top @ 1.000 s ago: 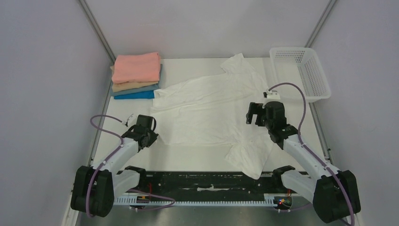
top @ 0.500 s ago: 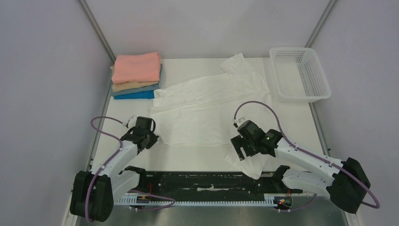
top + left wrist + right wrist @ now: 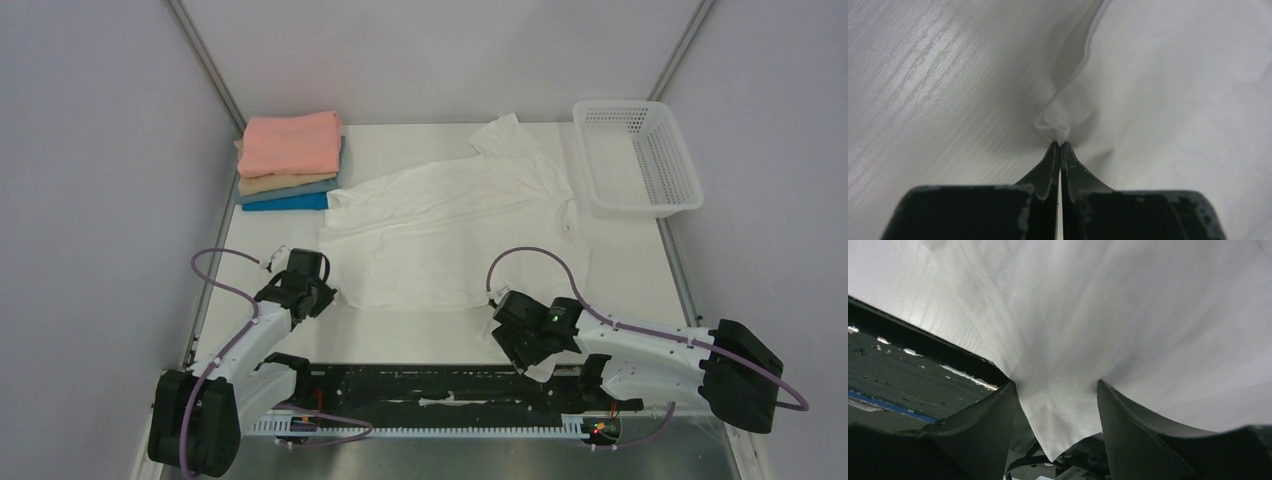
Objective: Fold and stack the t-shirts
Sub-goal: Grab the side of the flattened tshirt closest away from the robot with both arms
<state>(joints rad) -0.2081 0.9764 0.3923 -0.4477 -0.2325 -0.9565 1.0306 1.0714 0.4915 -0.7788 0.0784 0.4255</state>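
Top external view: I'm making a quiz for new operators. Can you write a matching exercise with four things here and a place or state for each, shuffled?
1. white t-shirt
2. salmon pink t-shirt
3. mesh basket
4. left gripper

A. far right corner of the table
B. shut on a pinch of white cloth
C. spread across mid-table
D. on top of the folded stack

Pairs: 1-C, 2-D, 3-A, 4-B

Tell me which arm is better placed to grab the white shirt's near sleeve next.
Right. The right gripper straddles that sleeve, jaws apart with cloth between them. The left gripper is shut on a corner of the white shirt.
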